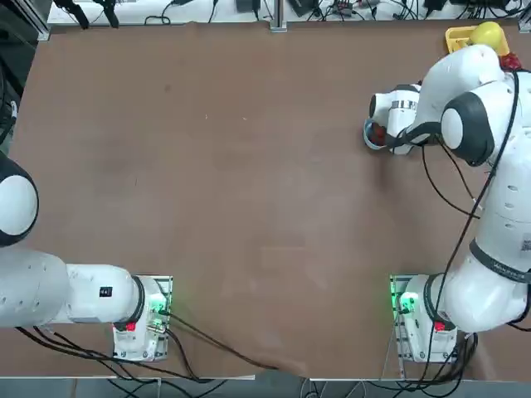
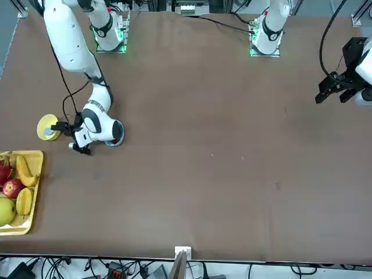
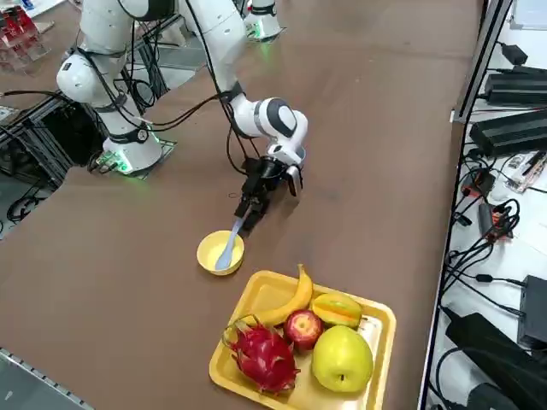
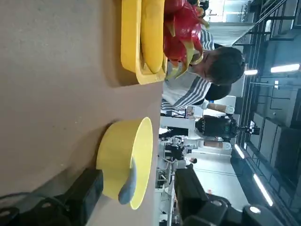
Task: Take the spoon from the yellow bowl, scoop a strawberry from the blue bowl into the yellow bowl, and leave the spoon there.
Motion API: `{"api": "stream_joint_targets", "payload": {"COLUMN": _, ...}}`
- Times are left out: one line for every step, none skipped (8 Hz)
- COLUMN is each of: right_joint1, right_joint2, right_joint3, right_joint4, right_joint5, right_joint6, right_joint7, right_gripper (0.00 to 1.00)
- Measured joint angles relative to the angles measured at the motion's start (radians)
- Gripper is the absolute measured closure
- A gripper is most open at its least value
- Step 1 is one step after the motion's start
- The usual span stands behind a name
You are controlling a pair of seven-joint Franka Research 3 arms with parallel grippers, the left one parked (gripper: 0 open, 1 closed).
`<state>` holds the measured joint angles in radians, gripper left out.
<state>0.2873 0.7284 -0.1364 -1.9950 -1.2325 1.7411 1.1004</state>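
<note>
1. One spoon [image 3: 228, 248] lies in the yellow bowl [image 3: 219, 253] near the table's right edge.
2. Right claw [image 3: 254, 207], fingers apart, straddles the spoon's handle without clamping it.
3. Blue bowl [image 2: 116, 139] sits under the wrist.

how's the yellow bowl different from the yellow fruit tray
The yellow bowl is small and round; the yellow fruit tray is larger and rectangular. The bowl holds only the spoon, whose handle sticks out over the rim, while the tray is packed with a banana, an apple, a dragon fruit and other fruit. The open right gripper hangs at the spoon's handle by the bowl; nothing is at the tray. Both are plain yellow and sit side by side on the brown table.
</note>
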Motion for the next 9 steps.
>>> {"api": "stream_joint_targets", "payload": {"right_joint1": 0.000, "right_joint2": 0.004, "right_joint3": 0.000, "right_joint4": 0.000, "right_joint5": 0.000, "right_joint6": -0.001, "right_joint7": 0.011, "right_gripper": 0.08}}
{"api": "stream_joint_targets", "payload": {"right_joint1": 0.000, "right_joint2": 0.011, "right_joint3": 0.000, "right_joint4": 0.001, "right_joint5": 0.000, "right_joint6": -0.002, "right_joint7": 0.021, "right_gripper": 0.11}}
{"api": "stream_joint_targets", "payload": {"right_joint1": 0.000, "right_joint2": 0.015, "right_joint3": 0.000, "right_joint4": 0.001, "right_joint5": 0.000, "right_joint6": -0.009, "right_joint7": 0.027, "right_gripper": 0.12}}
{"api": "stream_joint_targets", "payload": {"right_joint1": 0.000, "right_joint2": 0.015, "right_joint3": -0.001, "right_joint4": 0.001, "right_joint5": -0.001, "right_joint6": -0.019, "right_joint7": 0.028, "right_gripper": 0.15}}
{"api": "stream_joint_targets", "payload": {"right_joint1": 0.000, "right_joint2": 0.015, "right_joint3": -0.002, "right_joint4": 0.001, "right_joint5": -0.001, "right_joint6": -0.024, "right_joint7": 0.028, "right_gripper": 0.16}}
{"api": "stream_joint_targets", "payload": {"right_joint1": 0.000, "right_joint2": 0.015, "right_joint3": -0.002, "right_joint4": 0.002, "right_joint5": -0.001, "right_joint6": -0.027, "right_joint7": 0.028, "right_gripper": 0.17}}
{"api": "stream_joint_targets", "payload": {"right_joint1": 0.000, "right_joint2": 0.015, "right_joint3": -0.003, "right_joint4": 0.002, "right_joint5": -0.001, "right_joint6": -0.029, "right_joint7": 0.029, "right_gripper": 0.19}}
{"api": "stream_joint_targets", "payload": {"right_joint1": 0.000, "right_joint2": 0.015, "right_joint3": -0.003, "right_joint4": 0.003, "right_joint5": -0.001, "right_joint6": -0.030, "right_joint7": 0.029, "right_gripper": 0.21}}
{"api": "stream_joint_targets", "payload": {"right_joint1": 0.000, "right_joint2": 0.015, "right_joint3": -0.003, "right_joint4": 0.004, "right_joint5": -0.002, "right_joint6": -0.030, "right_joint7": 0.029, "right_gripper": 0.22}}
